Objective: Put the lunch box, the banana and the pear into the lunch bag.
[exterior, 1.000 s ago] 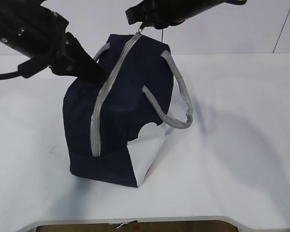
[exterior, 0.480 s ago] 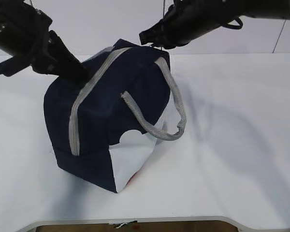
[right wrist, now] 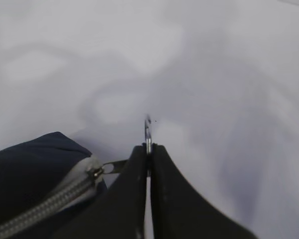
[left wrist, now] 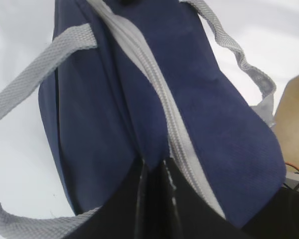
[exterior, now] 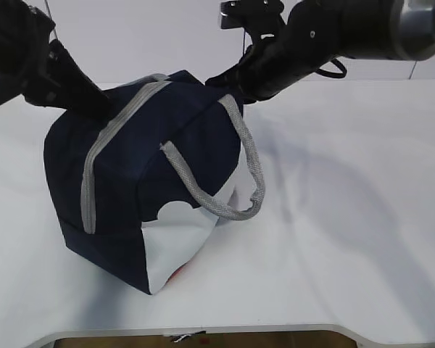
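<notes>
You have one bag (exterior: 138, 181) tilted on the table (exterior: 348, 217), zipper (exterior: 109, 145) closed, two handles (exterior: 225, 181), with your left gripper (left wrist: 154, 169) pinching its navy fabric and your right gripper (right wrist: 148, 149) clamped on the single ring pull (right wrist: 147, 130).

Right gripper (right wrist: 148, 149): two dark fingers (right wrist: 129, 199) pressed together, rising from bottom edge, clamped on thin metal ring pull (right wrist: 147, 132); ring edge-on, poking up above fingertips. Small metal link runs from ring to zipper slider (right wrist: 96, 172), just left of fingers. Grey zipper (right wrist: 40, 209): closed teeth, slanting down to lower left corner. Lunch bag (right wrist: 25, 169): navy fabric, lower left only. Table (right wrist: 214, 74): white, blurred, soft shadows, fills rest of view.
</notes>
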### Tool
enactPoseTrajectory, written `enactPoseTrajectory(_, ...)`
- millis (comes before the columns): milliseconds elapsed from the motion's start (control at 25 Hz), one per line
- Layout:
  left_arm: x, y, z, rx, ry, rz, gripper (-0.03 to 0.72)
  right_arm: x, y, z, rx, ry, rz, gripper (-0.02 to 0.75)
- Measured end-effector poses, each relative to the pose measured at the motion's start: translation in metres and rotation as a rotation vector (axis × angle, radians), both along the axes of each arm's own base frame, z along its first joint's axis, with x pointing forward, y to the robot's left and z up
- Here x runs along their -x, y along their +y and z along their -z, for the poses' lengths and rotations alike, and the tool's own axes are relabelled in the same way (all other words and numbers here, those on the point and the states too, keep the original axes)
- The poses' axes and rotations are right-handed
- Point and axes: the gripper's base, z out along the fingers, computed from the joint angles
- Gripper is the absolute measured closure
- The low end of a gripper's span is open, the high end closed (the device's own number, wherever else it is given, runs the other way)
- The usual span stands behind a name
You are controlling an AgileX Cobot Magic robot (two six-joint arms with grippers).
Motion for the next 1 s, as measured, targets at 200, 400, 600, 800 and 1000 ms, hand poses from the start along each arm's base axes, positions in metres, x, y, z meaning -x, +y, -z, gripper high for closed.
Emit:
enactPoseTrajectory(200, 0.001, 0.0, 0.0, -0.002, 0.006, 0.004, 0.665, 0.002, 0.0, 0.001, -0.03, 0.043, 0.016, 0.721)
enactPoseTrajectory(400, 0.001, 0.0, -0.001, 0.018, 0.045, -0.05, 0.64, 0.005, 0.0, -0.003, -0.036, 0.107, 0.022, 0.721)
enactPoseTrajectory(600, -0.003, -0.001, -0.028, 0.064, 0.007, -0.098, 0.421, 0.002, 0.0, -0.017, -0.057, 0.121, 0.027, 0.721)
enactPoseTrajectory(800, -0.007, -0.002, -0.056, 0.106, -0.083, -0.116, 0.327, 0.001, 0.003, -0.032, -0.093, 0.123, 0.028, 0.721)
enactPoseTrajectory(1000, -0.026, -0.007, -0.05, 0.121, -0.084, -0.134, 0.328, 0.002, 0.005, -0.038, -0.116, 0.139, 0.022, 0.721)
